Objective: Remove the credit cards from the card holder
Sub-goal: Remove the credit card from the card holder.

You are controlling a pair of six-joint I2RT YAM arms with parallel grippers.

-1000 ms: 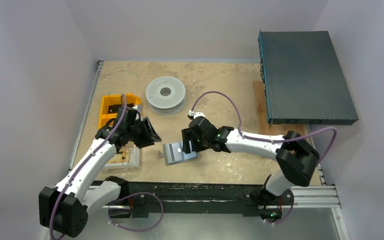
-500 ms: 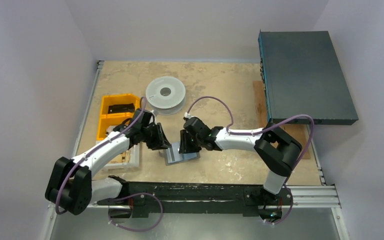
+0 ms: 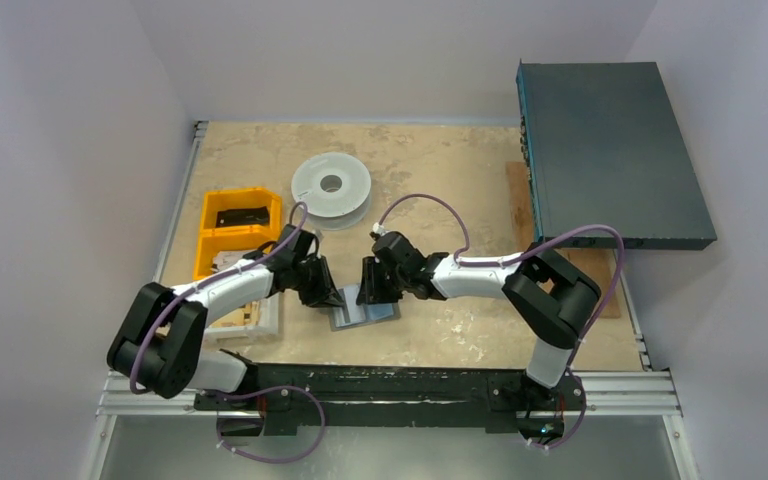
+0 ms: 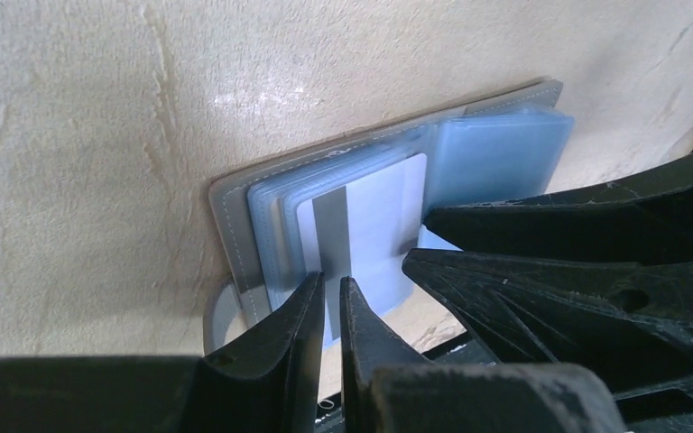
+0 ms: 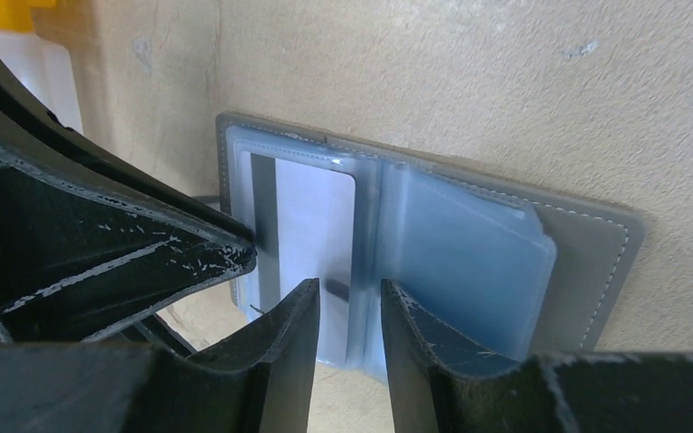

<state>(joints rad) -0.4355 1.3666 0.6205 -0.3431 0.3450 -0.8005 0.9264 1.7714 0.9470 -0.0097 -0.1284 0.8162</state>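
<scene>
**Card holder open, card edge at my left fingertips**

Card holder (image 3: pixel 365 312) lies spread flat near my edge of the table, between both grippers. I judge it light, limp and slick in its clear sleeves. The stiff white card (image 4: pixel 374 216) is the part to take, by its exposed edge. My left gripper (image 4: pixel 329 287) is narrowed to a slit at that edge; I cannot tell whether it grips. My right gripper (image 5: pixel 350 290) stands part open, holding nothing, tips over the fold.

Left gripper (image 4: pixel 329 284) close beside right gripper (image 5: pixel 347 289)
</scene>
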